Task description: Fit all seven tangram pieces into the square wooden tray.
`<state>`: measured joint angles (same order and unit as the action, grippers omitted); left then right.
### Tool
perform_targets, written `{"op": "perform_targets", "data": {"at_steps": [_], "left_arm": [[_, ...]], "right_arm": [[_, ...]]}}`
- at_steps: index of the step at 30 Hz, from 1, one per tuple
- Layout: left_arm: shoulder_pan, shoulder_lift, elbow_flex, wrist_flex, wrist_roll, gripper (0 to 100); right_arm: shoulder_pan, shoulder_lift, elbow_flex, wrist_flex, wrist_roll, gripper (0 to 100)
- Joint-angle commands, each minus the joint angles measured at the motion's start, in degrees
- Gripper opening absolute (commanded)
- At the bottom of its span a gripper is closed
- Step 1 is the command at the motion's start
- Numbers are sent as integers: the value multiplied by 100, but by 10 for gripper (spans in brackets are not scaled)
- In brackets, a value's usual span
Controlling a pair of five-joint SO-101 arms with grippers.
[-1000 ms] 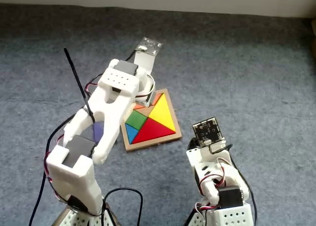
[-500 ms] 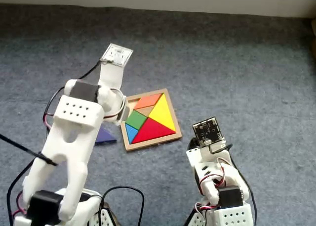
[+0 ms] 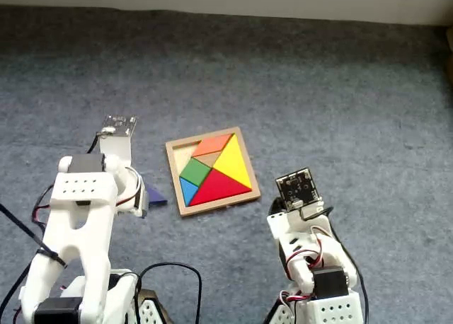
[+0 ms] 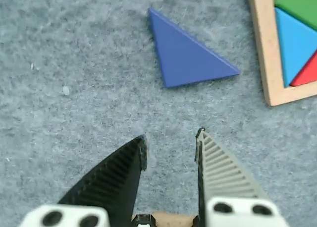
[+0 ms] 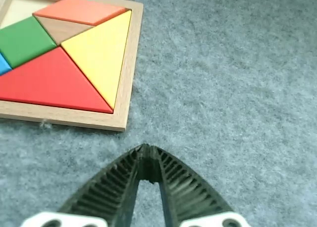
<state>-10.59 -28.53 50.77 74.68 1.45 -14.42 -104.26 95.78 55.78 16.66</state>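
Left wrist view: the left gripper point(image 4: 171, 137) hangs over bare carpet point(image 4: 59, 88), jaws parted, nothing between them. The dark blue triangle point(image 4: 185, 56) lies flat on the carpet ahead of the fingertips and apart from them. One of its corners is near the wooden tray point(image 4: 258, 48) rim, not touching. High view: the tray holds six pieces (orange, plain wood, yellow, green, light blue, red), with a pale empty slot point(image 3: 180, 156) at its far-left corner. The right gripper point(image 5: 147, 151) is clenched on nothing, above the carpet just beside the tray's other edge. Judgement: one piece outstanding. Risks: the triangle is thin and flat on the pile, so the fingertips may ride over it, or dig into the carpet and skid it against the rim. A grip on its sloping edges could squeeze it out sideways. Carried at the wrong rotation, a corner would catch the rim or lift a seated neighbour.
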Motion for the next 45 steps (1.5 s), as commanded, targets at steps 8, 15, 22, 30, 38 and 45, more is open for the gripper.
{"op": "perform_targets", "data": {"at_steps": [8,15,22,30,38,45], "left_arm": [[-338,-163,813,-809,273,175],[-312,-163,752,-1152,2426,179],[-48,-110,778,-1881,3543,208],[321,-110,769,-1916,4360,340],[312,224,980,-2655,4360,248],[312,998,541,-2655,4360,238]], "right_arm": [[-84,-92,558,-4,79,6],[-84,-92,558,-4,79,6],[-84,-92,549,-4,79,6],[-84,-92,549,-4,79,6],[-75,-92,558,-4,79,6],[-66,-92,558,-4,79,6]]}}
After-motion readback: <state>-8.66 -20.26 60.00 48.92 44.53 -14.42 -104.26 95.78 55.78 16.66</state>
